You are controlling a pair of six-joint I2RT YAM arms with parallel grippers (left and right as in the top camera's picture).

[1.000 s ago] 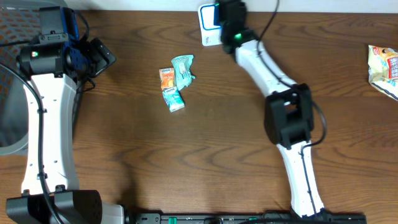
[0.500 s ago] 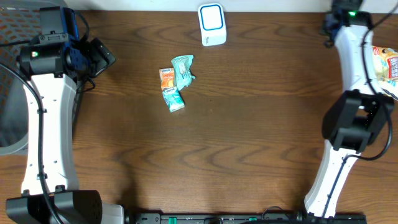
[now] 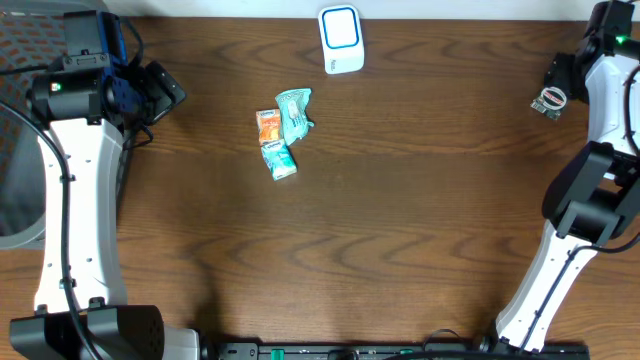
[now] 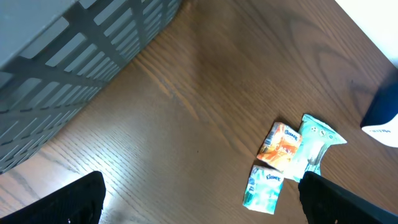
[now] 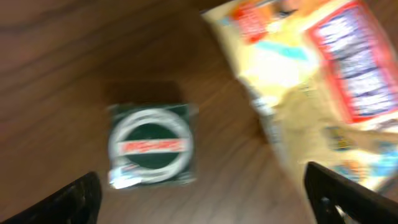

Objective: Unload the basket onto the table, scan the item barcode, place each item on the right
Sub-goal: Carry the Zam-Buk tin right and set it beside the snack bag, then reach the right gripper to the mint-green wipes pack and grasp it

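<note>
Below the spread right end effector [image 5: 211, 202] is a green packet [image 5: 152, 146].

Open tabletop [image 3: 400, 220] between tissue packets [image 3: 283, 135] and scanner [image 3: 341, 40], basket [image 4: 68, 68] bounding left

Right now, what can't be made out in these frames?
Right wrist: motion blur; print on green packet and yellow snack bag unreadable; bag cut by right edge.
Overhead: snack bag hidden under right arm; Kleenex packs too small for barcodes.
Left wrist: scanner cut off by right edge.
</note>
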